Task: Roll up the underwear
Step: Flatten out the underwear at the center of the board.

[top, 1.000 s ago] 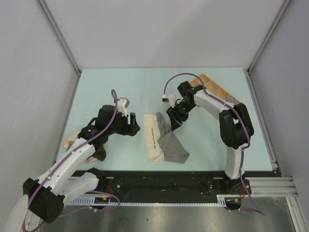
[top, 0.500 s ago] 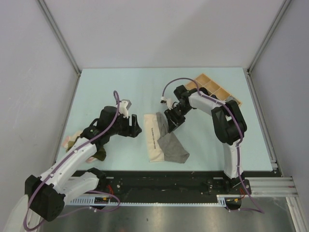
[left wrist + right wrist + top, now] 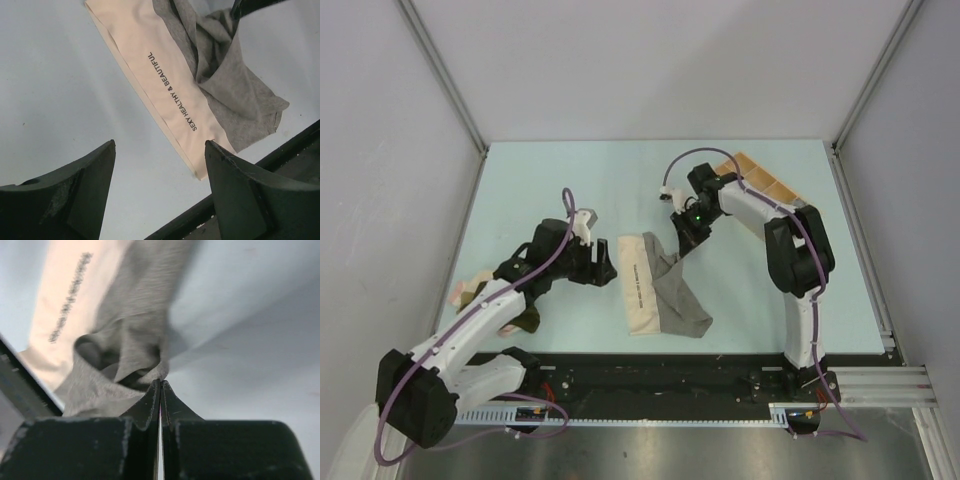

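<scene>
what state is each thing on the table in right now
grey underwear, unrolled, one corner pinched and bunched up, the rest joined to its beige waistband
beige waistband of the grey underwear, lying flat
right gripper, shut on the grey corner
left gripper, open, holding nothing
pink and olive garments, heaped at the left edge, partly under the left arm
wooden tray, far right, partly hidden by the right arm

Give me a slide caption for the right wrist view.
Right gripper shut on a fold of the grey underwear, its beige waistband with printed lettering alongside.
</scene>
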Controlling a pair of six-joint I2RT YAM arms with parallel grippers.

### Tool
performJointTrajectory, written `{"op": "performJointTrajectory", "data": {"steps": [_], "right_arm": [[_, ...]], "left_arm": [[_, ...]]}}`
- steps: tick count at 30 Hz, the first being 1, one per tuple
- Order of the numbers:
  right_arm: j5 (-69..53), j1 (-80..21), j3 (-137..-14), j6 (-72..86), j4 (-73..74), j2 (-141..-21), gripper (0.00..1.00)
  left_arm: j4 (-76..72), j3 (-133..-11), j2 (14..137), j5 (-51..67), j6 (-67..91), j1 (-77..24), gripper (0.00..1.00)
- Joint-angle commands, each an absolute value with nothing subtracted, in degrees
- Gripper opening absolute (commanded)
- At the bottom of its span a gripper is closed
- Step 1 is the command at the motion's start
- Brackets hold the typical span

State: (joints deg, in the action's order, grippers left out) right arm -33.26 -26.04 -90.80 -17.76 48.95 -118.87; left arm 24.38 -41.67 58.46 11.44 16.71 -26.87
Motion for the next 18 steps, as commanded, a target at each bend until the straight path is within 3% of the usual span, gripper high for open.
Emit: {"op": "performJointTrajectory", "data": {"steps": [1, 18], "right_arm": [[-21.3, -24.3, -95.5, -23.1, 48.0, -117.4, 0.0], [7.4, -25.3, -93.2, -37.6, 32.4, -119.4, 0.01]], "left_arm": [[22.1, -41.6, 59.7, 13.6, 17.9, -26.5, 0.77], [21.4, -42.7, 64.6, 16.7, 17.5, -26.5, 0.77]]}}
